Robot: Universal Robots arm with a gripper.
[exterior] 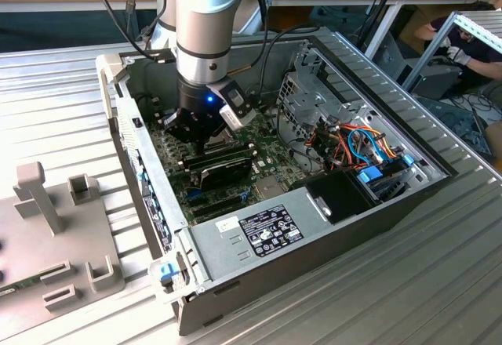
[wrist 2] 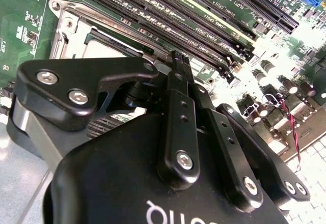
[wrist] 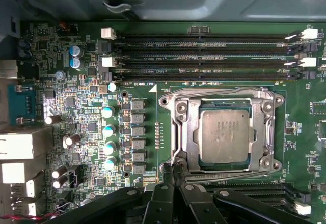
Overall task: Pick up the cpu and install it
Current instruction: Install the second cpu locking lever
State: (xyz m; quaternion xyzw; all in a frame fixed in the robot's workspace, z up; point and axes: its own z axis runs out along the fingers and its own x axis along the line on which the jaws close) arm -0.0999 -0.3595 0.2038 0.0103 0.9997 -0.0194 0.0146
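black gripper (wrist: 173, 170), fingers clenched together and empty, is hovering beside the socketed cpu (wrist: 224, 135): light, fragile, likely edge-held.

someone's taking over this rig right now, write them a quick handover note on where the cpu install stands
Gripper: fingers together, holding nothing, low inside the computer case just over the motherboard, tips at the edge of the socket frame.
The cpu: lying flat in the socket, inside the metal frame, beside the memory slots.
Done: the cpu is picked up and placed; it sits square in its seat.
Left: whether the frame is latched cannot be told from these views; check it. The gripper is not yet clear of the case.
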